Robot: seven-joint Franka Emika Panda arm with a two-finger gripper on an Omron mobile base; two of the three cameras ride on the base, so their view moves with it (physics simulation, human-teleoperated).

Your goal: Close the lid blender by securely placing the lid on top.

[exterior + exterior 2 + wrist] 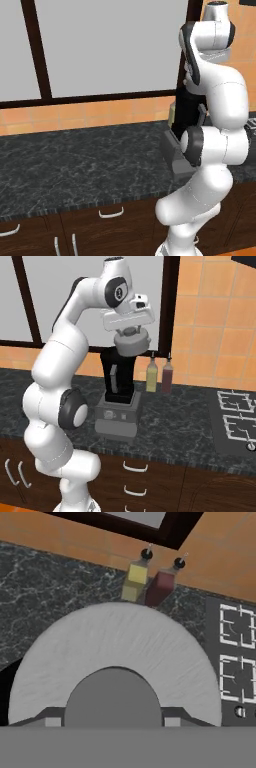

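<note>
In the right base view the blender (118, 387) stands on the dark counter, its near-black jar on a boxy grey base with a front knob. The light grey round lid (133, 344) hangs right at the jar's mouth, reaching past its right edge in this view. My gripper (129, 331) is shut on the lid from above. The hand view looks down at an angle on the lid (115, 654), whose raised centre knob sits between the fingertips (171, 720); the jar is hidden beneath it. From the left base view the blender (181, 131) is largely hidden behind my arm.
A yellow bottle (151, 375) and a dark red bottle (167, 376) stand against the tiled wall just right of the blender. A stove top (235, 415) lies further right. Dark counter (75, 165) stretches left of the blender, with drawers below.
</note>
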